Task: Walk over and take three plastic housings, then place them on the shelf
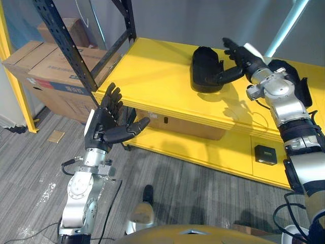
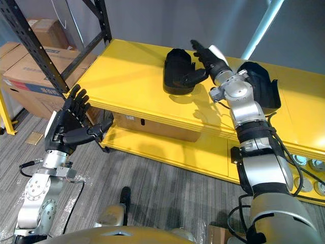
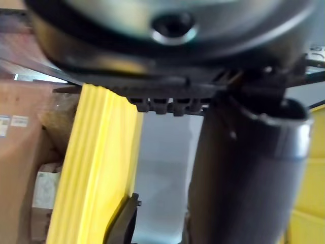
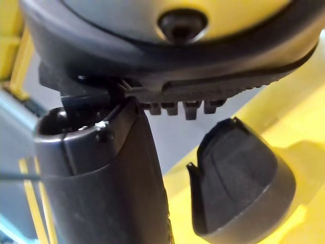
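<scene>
A black plastic housing [image 1: 205, 68] rests on the yellow shelf top [image 1: 152, 76]. My right hand [image 1: 242, 57] hovers just to its right, fingers straight and spread. The thumb reaches to the housing's side, and nothing is gripped. From the right wrist, the same housing [image 4: 244, 188] sits on yellow past the thumb [image 4: 111, 178]. A second black housing [image 2: 264, 86] lies on the shelf top behind my right forearm. My left hand [image 1: 109, 119] is raised and open in front of the shelf's left corner, holding nothing.
A black rack upright [image 1: 66, 46] rises at the shelf's left end. Cardboard boxes [image 1: 45, 71] stand on the floor beyond it. A small black box [image 1: 265, 154] sits on the lower yellow shelf [image 1: 223, 152], and a cardboard box [image 1: 177, 124] lies under the top.
</scene>
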Tool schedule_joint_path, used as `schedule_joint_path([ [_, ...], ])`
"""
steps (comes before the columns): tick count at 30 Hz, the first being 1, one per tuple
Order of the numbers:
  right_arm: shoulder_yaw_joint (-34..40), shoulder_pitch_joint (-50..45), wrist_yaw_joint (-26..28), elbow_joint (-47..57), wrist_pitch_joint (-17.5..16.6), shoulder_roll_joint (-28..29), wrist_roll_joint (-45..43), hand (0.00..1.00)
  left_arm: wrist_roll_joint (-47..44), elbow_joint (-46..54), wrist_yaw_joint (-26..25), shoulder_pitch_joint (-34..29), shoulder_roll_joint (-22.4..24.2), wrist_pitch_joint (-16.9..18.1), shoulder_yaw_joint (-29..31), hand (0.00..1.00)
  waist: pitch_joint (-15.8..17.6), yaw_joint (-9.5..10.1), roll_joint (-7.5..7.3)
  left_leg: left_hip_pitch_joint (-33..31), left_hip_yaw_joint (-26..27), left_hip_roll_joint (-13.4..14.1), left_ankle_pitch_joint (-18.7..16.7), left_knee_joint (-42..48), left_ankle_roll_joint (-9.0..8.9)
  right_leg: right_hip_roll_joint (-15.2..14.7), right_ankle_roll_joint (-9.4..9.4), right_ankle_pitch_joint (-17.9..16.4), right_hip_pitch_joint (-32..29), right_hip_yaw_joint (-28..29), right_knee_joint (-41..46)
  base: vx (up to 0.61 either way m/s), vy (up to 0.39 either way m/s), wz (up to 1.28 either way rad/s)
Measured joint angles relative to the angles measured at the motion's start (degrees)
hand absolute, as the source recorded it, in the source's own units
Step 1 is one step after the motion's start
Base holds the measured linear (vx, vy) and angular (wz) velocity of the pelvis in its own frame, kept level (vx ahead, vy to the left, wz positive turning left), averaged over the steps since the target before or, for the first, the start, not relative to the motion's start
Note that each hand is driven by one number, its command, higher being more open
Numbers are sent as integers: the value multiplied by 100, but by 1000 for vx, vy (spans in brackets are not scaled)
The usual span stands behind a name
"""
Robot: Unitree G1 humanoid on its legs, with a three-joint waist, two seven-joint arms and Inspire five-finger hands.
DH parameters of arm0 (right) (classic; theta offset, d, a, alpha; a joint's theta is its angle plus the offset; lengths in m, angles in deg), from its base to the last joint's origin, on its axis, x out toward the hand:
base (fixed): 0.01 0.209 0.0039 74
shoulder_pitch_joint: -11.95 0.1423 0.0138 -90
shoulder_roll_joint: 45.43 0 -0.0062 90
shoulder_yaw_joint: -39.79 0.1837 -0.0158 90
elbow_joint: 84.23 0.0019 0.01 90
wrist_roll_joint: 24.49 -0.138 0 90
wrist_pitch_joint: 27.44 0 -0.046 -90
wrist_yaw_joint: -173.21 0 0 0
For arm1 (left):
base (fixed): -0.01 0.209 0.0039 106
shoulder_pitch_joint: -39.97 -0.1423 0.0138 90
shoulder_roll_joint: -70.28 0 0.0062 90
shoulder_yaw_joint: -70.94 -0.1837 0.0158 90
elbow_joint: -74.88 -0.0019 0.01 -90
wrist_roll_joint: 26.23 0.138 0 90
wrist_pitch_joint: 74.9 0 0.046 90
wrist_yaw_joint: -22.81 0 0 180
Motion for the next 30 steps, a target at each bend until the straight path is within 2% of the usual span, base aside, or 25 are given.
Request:
schedule_joint_path([
  [3, -489, 311, 158, -211, -303, -158, 275, 100, -21, -7, 13, -19, -4, 11, -17, 100, 12, 35, 6, -59, -22, 3, 11, 0, -5, 0, -4, -3, -54, -12, 28, -46, -19, 4],
  [8, -1026, 856, 172, -676, -566, -200, 291, 100, -220, -14, 45, 9, -152, 266, -23, 100, 128, 129, 17, -198, -73, 71, -32, 1, -24, 70, -58, -38, -172, -35, 39, -56, -28, 3],
  [11, -1346, 1204, 157, -835, -874, -380, 769, 100, -222, -30, 69, 52, -350, 335, -29, 100, 385, 223, -38, -259, -99, 109, -14, 2, -25, 118, -73, -44, -217, -50, 40, -32, -41, 3],
  [12, -1370, 1262, 142, -884, -904, -384, 845, 0, -222, -47, 66, 61, -387, 335, -29, 100, 436, 272, -65, -264, -93, 113, -10, 3, -22, 122, -73, -44, -227, -44, 40, -4, -47, -3],
  [17, -1440, 1374, 130, -953, -1004, -382, 1351, 0, -221, -101, 52, 69, -430, 334, -31, 100, 538, 401, -178, -286, -92, 110, 55, 28, -33, 124, -82, -53, -241, -37, 39, 36, -47, 2],
  [22, -1586, 1557, 128, -1257, -877, -361, 1857, 0, -219, -100, -2, 67, -430, 333, -76, 100, 558, 432, -153, -246, -80, 137, 55, 22, -40, 134, -131, -120, -234, 32, 112, -18, -19, -1],
  [30, -1626, 1612, 104, -1350, -610, -353, 2072, 0, -220, -99, -212, 72, -450, 333, -105, 100, 773, 431, -70, -384, -3, 265, 18, 7, -82, 208, -188, -160, -465, 135, 229, -76, -23, -5],
])
